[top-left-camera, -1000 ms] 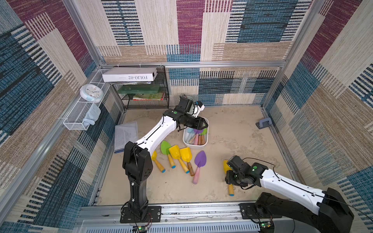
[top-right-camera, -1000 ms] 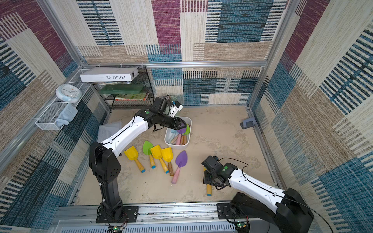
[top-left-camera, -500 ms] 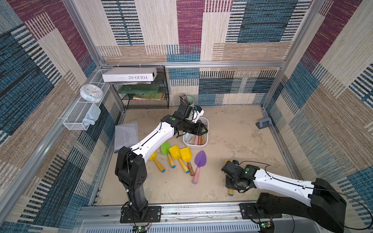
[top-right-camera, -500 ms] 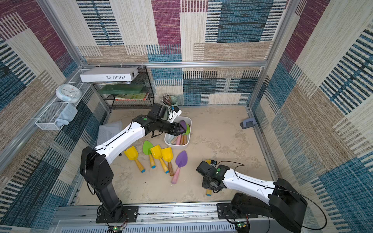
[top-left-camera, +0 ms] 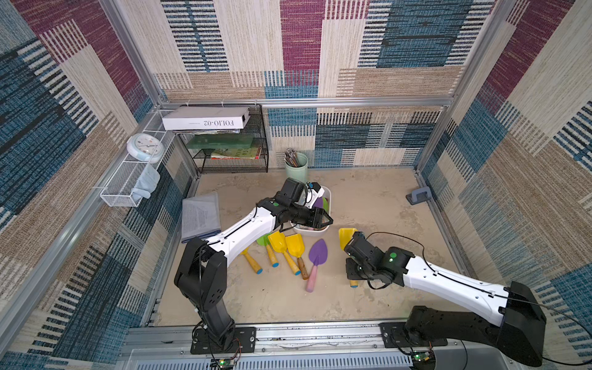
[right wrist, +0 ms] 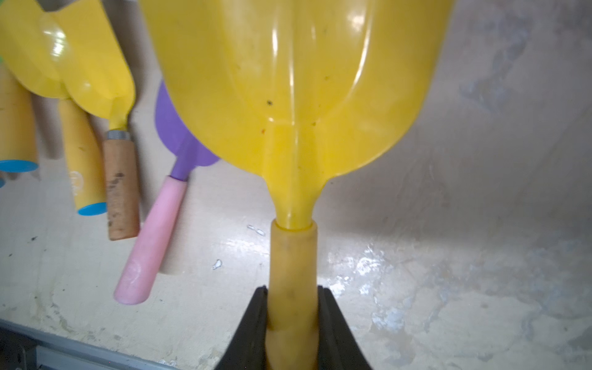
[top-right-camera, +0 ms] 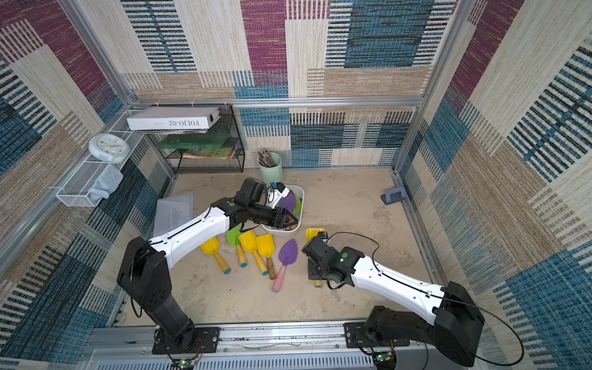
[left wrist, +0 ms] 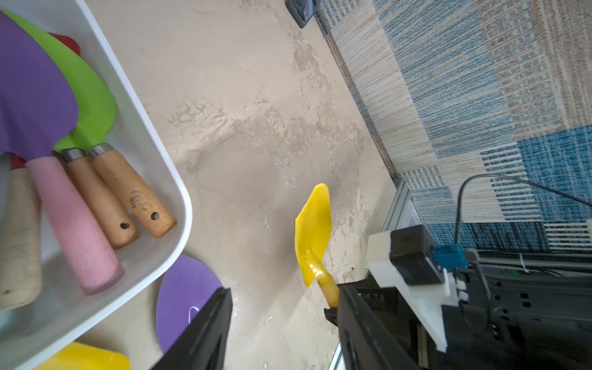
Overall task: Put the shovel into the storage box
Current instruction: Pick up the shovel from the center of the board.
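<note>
Grip looks sound: the right pincer [right wrist: 293, 298] is clamped on the yellow shovel [right wrist: 288, 80] by its smooth round handle, with the glossy scooped plastic blade pointing ahead. To carry it well, I would lift clear of the purple shovel [right wrist: 165, 208] alongside, then lower it lengthwise into the storage box [left wrist: 189, 208]. This smooth white tub with rounded corners lies ahead, just beside the left pincer [left wrist: 284, 288], which gapes empty.
</note>
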You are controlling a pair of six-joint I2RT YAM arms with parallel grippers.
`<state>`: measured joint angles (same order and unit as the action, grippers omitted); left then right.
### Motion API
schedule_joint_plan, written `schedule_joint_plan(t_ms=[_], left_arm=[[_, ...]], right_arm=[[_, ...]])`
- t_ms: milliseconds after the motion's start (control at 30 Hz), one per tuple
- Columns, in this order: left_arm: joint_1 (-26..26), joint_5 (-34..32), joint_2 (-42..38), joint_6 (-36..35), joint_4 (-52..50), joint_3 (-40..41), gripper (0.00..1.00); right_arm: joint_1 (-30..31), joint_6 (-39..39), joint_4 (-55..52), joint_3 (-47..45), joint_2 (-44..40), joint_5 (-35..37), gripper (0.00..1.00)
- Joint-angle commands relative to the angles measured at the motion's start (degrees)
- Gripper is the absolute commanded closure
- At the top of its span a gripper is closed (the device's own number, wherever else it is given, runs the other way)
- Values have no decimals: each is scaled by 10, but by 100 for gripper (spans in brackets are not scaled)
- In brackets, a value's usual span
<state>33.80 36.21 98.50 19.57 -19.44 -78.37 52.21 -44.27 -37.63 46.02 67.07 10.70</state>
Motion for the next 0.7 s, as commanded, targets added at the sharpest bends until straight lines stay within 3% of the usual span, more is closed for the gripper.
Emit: schedule_joint_plan(t_ms=[0, 367, 667], left_arm=[[5, 25, -11, 11, 64, 18, 42], [7, 11, -33, 3, 84, 49, 42], [7, -8, -47, 28, 127, 82, 49]], right_arm=[[-4, 103, 36, 26, 5, -19, 100], [-29, 155, 29, 91, 51, -38, 100], [-51, 153, 40, 117, 54, -48, 100]])
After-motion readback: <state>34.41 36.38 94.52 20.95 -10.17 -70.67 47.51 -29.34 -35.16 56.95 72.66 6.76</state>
